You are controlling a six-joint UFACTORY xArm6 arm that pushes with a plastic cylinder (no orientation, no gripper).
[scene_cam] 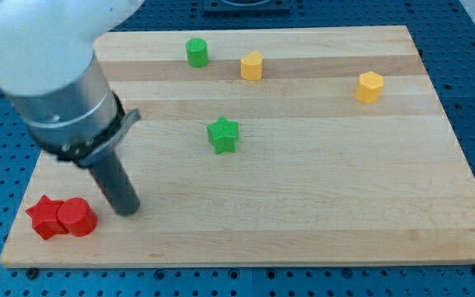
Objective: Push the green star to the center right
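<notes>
A: Where's the green star (pixel 223 134)?

B: Near the middle of the wooden surface (pixel 320 206), a bit toward the view's left and top of centre. Flat on the wood, nothing touching it.

A: Orientation? Long axis?

B: It's a stubby star, about as wide as tall, so no clear long axis. One point aims toward the view's top, the others spread round evenly. Can't pin the heading finer than that.

A: And my tip (pixel 127 209)?

B: Down at the lower left of the surface, at the end of the dark rod that slants from the grey cylinder body at the view's upper left. It's well apart from the green star, below and left of it.

A: Anything near it?

B: The red cylinder (pixel 77 218) is just beside it on the view's left, close, but not touching. The red star (pixel 46 217) touches that cylinder on its left side.

A: Gripper state?

B: No gripper on this rig, just the rod, so no opening to report.

A: The rest?

B: The green cylinder (pixel 197 52) is near the top edge, above the star. A yellow heart-shaped block (pixel 252 65) sits just to its right, apart from it. A yellow hexagonal block (pixel 370 87) is at the upper right, well apart from everything.
</notes>
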